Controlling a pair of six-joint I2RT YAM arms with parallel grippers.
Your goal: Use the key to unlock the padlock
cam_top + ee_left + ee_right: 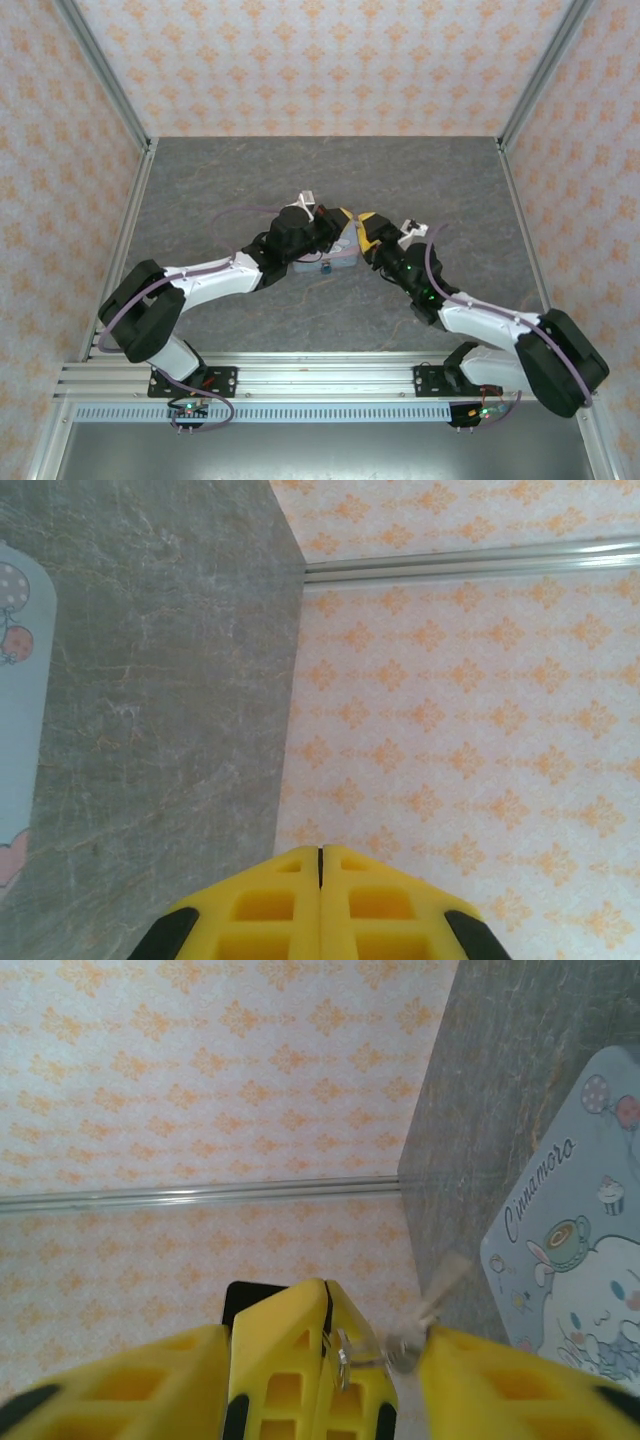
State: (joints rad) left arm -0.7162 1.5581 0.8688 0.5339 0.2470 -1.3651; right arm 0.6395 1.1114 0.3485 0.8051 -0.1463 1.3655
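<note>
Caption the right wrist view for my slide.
Open right pincer flanks the shut left pincer, a blurred key between them, cartoon tin box beyond.

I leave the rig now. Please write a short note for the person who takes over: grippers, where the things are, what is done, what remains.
Left gripper: shut, apparently pinching the ring of the small metal key.
Right gripper: open, its fingers on either side of the left one's.
Both meet at the far side of the pastel rectangular tin box.
The tiny dark blue-green padlock sits at the box's near edge.
Done: key lifted.
Left: insert key in padlock and turn.
</note>
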